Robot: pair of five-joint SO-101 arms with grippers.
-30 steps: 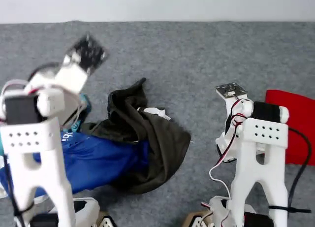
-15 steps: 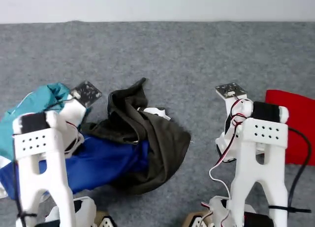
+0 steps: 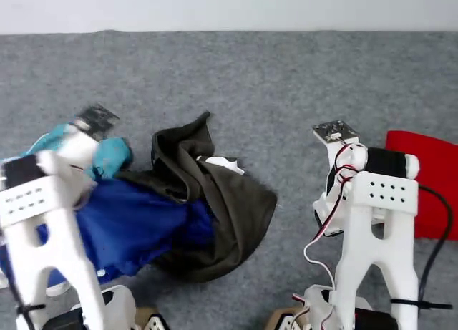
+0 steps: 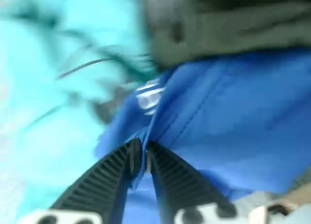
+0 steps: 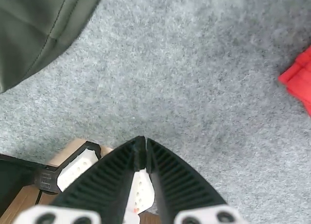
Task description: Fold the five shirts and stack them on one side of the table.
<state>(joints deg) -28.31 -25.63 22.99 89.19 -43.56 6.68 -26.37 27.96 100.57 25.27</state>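
White print (image 4: 148, 95) on the blue shirt (image 4: 233, 122) is too smeared to read; so is the white tag (image 3: 218, 162) on the dark olive shirt (image 3: 229, 208). Our left gripper (image 4: 141, 158) pinches a blue fold. Both shirts lie at eight o'clock on the table (image 3: 286, 79), the teal shirt (image 3: 111, 157) half hidden behind the left arm (image 3: 43, 201). Our right gripper (image 5: 141, 148) is closed, empty. We see the red shirt (image 3: 429, 180), at three o'clock, cut off.

Fuzzy grey felt-like table cover (image 3: 286, 79), smooth blue cloth shirt (image 4: 243, 112), matt olive cloth shirt (image 3: 236, 201), ribbed black plastic jaws
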